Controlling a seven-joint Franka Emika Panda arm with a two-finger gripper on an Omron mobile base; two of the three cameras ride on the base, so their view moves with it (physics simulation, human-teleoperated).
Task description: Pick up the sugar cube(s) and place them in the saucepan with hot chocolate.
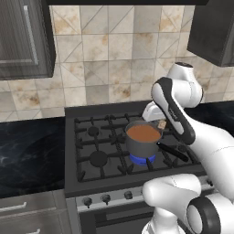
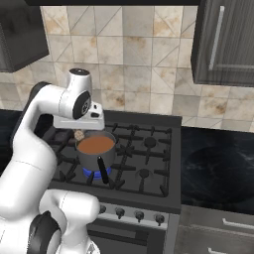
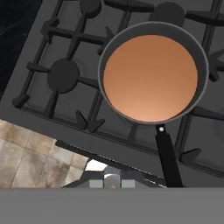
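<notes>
Pincer [image 2: 79, 133] in front of saucepan [image 1: 143, 142] on its handle side, clamped on sugar cube [image 1: 162, 124]. Pickup done; release into hot chocolate [image 3: 151, 84] left.

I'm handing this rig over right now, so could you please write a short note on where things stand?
Pincer: higher than the saucepan, on the knob side, with the sugar cube at its tips; grip looks closed on it.
Saucepan: on the stove's lit front burner, full of hot chocolate, handle toward the knobs.
Done: cube picked up and carried toward the pan.
Left: centre over the liquid and release.
</notes>
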